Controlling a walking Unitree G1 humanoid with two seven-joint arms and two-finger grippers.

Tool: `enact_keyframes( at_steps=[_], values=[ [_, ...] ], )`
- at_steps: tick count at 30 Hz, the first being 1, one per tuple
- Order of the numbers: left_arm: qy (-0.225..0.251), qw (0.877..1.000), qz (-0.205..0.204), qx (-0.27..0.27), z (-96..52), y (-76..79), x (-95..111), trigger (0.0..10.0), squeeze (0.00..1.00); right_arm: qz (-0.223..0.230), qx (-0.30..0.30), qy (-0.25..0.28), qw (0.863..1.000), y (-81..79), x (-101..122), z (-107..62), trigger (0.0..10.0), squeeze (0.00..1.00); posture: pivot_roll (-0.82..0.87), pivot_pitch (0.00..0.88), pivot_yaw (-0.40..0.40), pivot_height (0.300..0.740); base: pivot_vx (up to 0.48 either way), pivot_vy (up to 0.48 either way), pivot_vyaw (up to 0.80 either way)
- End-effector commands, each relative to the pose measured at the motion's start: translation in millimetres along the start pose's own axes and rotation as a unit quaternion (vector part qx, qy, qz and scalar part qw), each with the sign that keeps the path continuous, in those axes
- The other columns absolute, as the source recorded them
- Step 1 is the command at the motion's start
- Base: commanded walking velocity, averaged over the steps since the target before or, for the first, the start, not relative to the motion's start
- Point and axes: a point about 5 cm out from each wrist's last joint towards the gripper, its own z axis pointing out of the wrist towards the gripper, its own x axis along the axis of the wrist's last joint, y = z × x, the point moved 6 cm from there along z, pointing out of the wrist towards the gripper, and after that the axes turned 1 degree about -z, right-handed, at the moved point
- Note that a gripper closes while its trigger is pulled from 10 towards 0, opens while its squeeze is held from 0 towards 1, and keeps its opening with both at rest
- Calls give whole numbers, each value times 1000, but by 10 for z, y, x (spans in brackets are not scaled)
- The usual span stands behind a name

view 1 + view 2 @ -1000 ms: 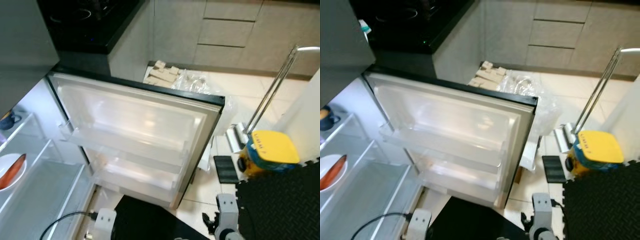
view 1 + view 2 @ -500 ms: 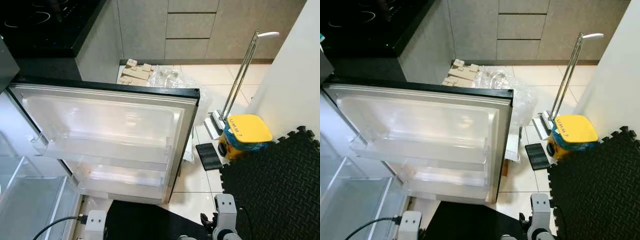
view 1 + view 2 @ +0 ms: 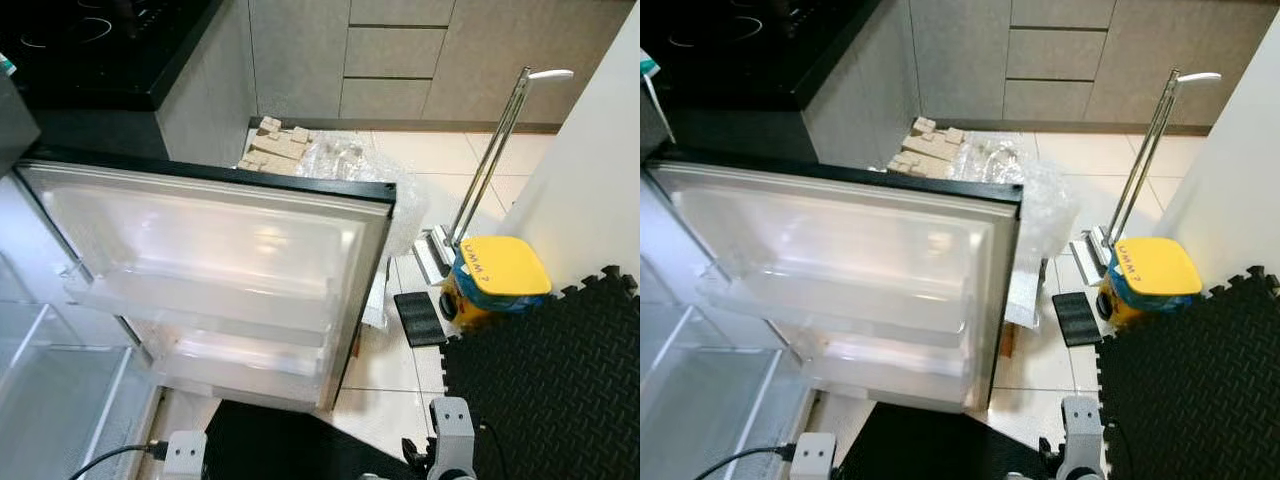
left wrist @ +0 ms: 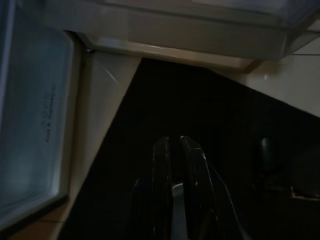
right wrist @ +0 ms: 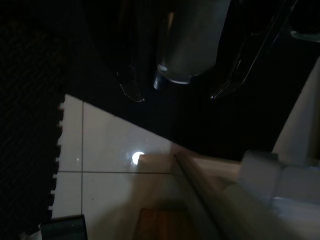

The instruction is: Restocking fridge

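— What sat nearest the robot?

— Both arms hung low at the near edge. In the left wrist view the left gripper had its two black fingers pressed together, nothing between them, over a dark mat. In the right wrist view the right gripper had its fingers spread, holding nothing.

— And the fridge?

— The fridge door stood swung wide open in the middle of the scene, its inner side facing the camera, with a door shelf of clear plastic. The fridge's inside lay at the near left, showing glass shelves.

— Further on?

— To the right, a black foam mat on the white tiled floor. Beyond its edge stood a yellow-lidded bucket with a long-handled mop just beside it, and a dark flat pad on the tiles. The lid carried dark writing, too small to read. On the far side of the door were clear plastic wrap and beige blocks, with grey cabinets behind. A black cooktop was at the far left.

— Anything different from half a second before?

— The whole picture had drifted slightly, so the camera moved. The door, bucket and mop kept their places.
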Motion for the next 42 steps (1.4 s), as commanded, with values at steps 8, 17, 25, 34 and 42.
enact_keyframes(
  at_steps=[8,17,25,34,42],
  values=[
    [14,1000,-8,23,-43,-22,-15,10000,0,6,-11,-15,1000,88,-42,-11,10000,0,-120,110,3,716,0,0,0],
    [40,999,9,25,-58,-41,57,10000,0,36,-6,98,994,181,750,142,10000,0,-125,127,1,716,0,0,0],
    [54,998,27,2,-55,10,111,10000,0,40,6,179,983,147,1392,194,10000,0,-115,126,-12,716,0,-103,0],
    [71,997,10,-19,-68,64,154,10000,0,33,10,227,973,160,1861,189,10000,0,-122,114,-10,716,0,-213,0],
    [103,991,59,-69,-84,212,261,10000,0,41,22,278,960,235,2358,113,10000,0,-122,110,-26,716,0,0,0]
  ],
)
